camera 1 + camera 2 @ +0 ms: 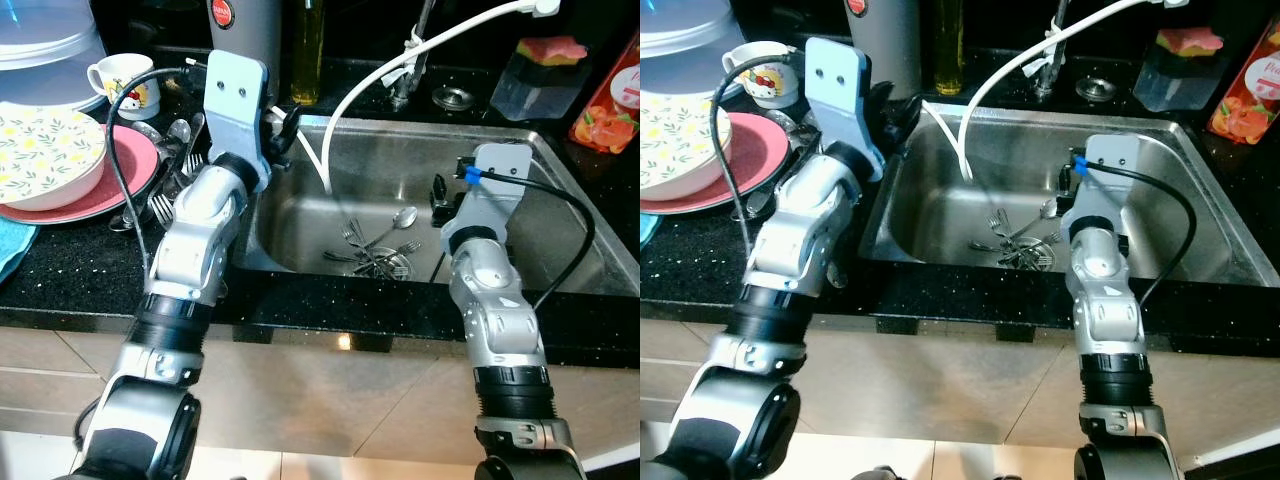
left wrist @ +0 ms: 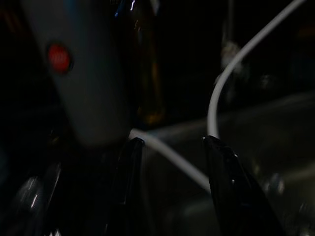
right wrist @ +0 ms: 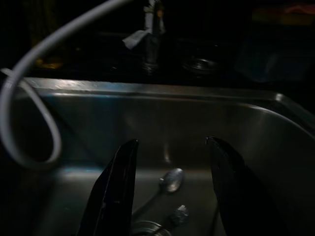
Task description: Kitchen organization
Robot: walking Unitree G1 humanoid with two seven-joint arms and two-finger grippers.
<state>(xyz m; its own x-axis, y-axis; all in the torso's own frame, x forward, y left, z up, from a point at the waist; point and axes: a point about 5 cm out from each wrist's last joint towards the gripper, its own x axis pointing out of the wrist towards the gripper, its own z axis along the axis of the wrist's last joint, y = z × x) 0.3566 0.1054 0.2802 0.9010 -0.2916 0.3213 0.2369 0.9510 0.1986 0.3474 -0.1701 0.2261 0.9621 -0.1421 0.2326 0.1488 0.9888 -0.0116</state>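
Note:
Several forks [image 1: 372,255] and a spoon [image 1: 404,217] lie piled on the drain of the steel sink [image 1: 520,140]. My right gripper [image 3: 170,143] hangs open over the sink's right half, above and in front of the spoon [image 3: 172,179], with nothing between its fingers. My left gripper [image 2: 172,142] is open at the sink's left rim, beside a white hose [image 1: 345,105] and in front of a grey canister [image 1: 245,30]. More cutlery [image 1: 178,160] lies on the counter to the left of that arm.
A floral bowl [image 1: 45,150] sits on a pink plate [image 1: 135,160] at the left, with a mug [image 1: 125,80] behind. An oil bottle [image 1: 308,50], the faucet [image 1: 405,80], a sponge holder [image 1: 540,75] and a red packet [image 1: 610,100] line the back.

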